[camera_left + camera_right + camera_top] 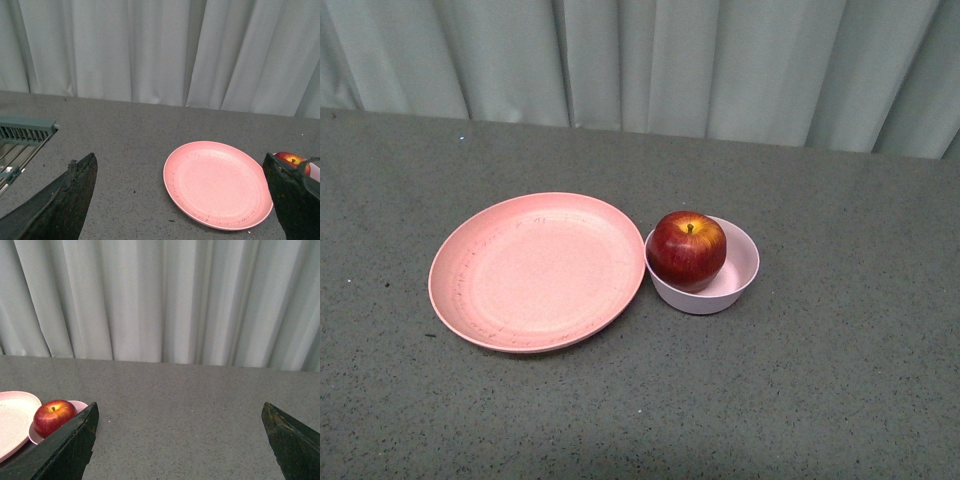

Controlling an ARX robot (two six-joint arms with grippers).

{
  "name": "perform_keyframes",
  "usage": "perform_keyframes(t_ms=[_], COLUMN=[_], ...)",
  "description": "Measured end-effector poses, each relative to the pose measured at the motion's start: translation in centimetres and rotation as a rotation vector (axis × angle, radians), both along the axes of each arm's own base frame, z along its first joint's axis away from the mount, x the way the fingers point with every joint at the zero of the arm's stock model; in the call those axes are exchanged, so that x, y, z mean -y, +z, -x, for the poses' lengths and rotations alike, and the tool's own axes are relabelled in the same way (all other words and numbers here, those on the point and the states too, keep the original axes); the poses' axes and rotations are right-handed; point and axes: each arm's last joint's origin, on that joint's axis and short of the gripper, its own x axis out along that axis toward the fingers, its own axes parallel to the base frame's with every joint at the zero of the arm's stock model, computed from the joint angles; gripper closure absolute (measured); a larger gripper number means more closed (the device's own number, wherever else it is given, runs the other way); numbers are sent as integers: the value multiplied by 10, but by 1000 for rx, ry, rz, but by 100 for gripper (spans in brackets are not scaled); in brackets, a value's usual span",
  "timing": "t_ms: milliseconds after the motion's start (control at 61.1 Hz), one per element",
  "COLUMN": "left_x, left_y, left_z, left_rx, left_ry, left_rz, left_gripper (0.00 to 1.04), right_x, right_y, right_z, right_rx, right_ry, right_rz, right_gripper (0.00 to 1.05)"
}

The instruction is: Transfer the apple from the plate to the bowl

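The dark-red apple sits upright in the small pale pink bowl, stem up. The wide salmon-pink plate lies empty just left of the bowl, its rim touching it. Neither arm shows in the front view. My left gripper is open and empty, held back from the plate; the apple peeks past one finger. My right gripper is open and empty over bare table, with the apple, the bowl and the plate's edge off to one side.
A grey speckled tabletop carries everything. A pale grey-green curtain hangs along its far edge. A grey-green slatted rack shows at the edge of the left wrist view.
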Motion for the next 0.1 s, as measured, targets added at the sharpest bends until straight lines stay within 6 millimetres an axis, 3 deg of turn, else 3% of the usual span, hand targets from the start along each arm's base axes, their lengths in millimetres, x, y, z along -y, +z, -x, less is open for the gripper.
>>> perform_keyframes(t_ms=[98], left_x=[0], left_y=[0], left_z=[0], left_rx=[0], left_ry=[0], left_rz=[0], left_gripper=[7], right_x=[0], right_y=[0], right_z=[0], right_rx=[0], right_ry=[0], right_rz=[0], right_gripper=[9])
